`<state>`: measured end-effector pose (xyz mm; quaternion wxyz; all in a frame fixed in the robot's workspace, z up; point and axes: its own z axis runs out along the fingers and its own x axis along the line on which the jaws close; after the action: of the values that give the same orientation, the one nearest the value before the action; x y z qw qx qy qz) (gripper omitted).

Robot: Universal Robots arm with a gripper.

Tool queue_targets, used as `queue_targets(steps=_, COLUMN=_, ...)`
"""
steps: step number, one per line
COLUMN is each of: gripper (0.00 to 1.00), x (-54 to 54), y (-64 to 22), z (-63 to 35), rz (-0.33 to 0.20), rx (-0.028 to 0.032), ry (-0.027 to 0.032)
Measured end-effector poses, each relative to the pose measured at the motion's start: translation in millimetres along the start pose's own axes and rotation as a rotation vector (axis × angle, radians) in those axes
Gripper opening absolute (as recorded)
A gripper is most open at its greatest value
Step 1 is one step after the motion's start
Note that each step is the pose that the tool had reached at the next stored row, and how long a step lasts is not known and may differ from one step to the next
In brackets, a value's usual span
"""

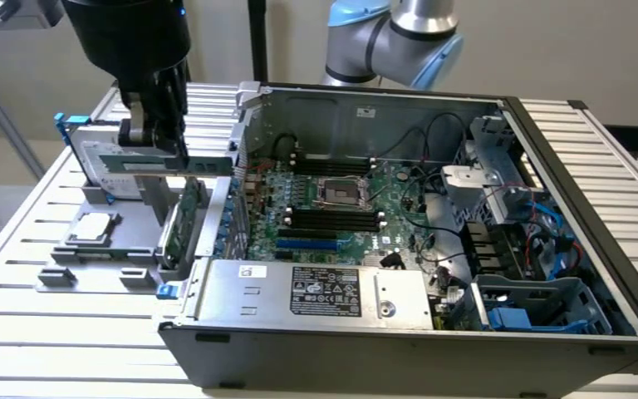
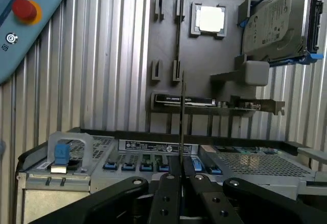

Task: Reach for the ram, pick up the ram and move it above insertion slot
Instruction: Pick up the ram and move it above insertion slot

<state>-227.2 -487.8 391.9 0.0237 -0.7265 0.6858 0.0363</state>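
The ram (image 1: 203, 165) is a long, thin green stick held level in the air above the grey holder plate (image 1: 86, 258), at the exterior view's left of the open computer case. My gripper (image 1: 159, 151) is shut on it from above. In the wrist view the ram (image 2: 182, 121) appears edge-on as a thin dark line, and my gripper (image 2: 182, 175) clamps its near end between both black fingers. The black memory slots (image 1: 331, 218) lie on the motherboard inside the case, well to the exterior view's right of the ram.
The holder plate (image 2: 204, 65) carries a processor chip (image 2: 209, 19), a silver hard drive with blue rails (image 2: 276, 24) and a green card with a metal bracket (image 2: 225, 103). The case wall (image 1: 242, 108) stands between ram and motherboard. A pendant with a red button (image 2: 24, 9) lies nearby.
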Motion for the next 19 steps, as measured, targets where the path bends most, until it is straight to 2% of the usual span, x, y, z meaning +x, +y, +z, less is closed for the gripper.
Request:
queue_targets(steps=6, gripper=0.13, x=1.5, y=-27.2, z=-0.6, rz=0.0, rx=0.0003, ry=-0.0059)
queue_targets(steps=19, gripper=0.13, x=0.2, y=-86.4, z=-1.3, rz=0.0, rx=0.0002, ry=-0.0072)
